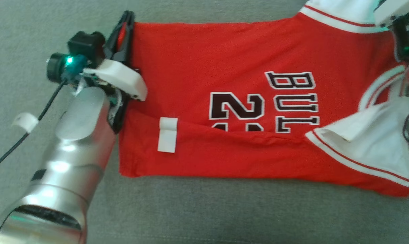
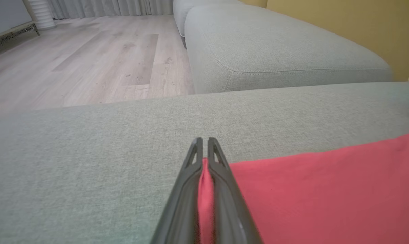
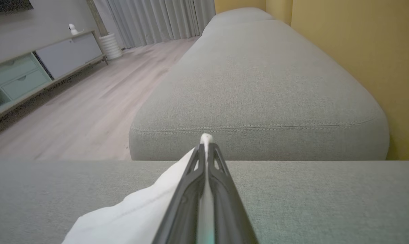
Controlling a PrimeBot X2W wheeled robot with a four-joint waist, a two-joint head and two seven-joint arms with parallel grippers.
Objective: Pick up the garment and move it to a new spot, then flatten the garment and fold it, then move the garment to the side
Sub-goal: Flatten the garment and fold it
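Left gripper (image 2: 204,140): closed on the garment's hem, with a strip of red cloth pinched between its two dark fingers.
Right gripper (image 3: 206,145): clamped on a fold of white sleeve, a little of which pokes out past the fingertips (in the head view this gripper is blurred at the frame's edge).
Garment (image 1: 225,61): a red jersey with white sleeves, lying spread on the seat between the two grippers. Its long near edge is folded over, covering part of the number and lettering.
White label (image 1: 167,135): sits on the folded flap, near the left gripper.
Sofa seat (image 1: 204,210): grey fabric under both grippers, with a bare stretch just ahead of each pair of fingertips.
Second cushion (image 3: 258,84): another grey block beyond the fingertips of both grippers, across a gap from the seat's edge.
Wooden floor (image 2: 89,61): ahead and to the left of the left gripper's fingers.
Yellow wall (image 3: 360,51): to the right of the right gripper's fingers, beside the second cushion.
Sideboard (image 3: 38,67): far left of the right gripper, against a grey wall.
Cable (image 1: 21,139): a black lead with a white tag, trailing behind the left gripper beside its silver forearm (image 1: 72,152).
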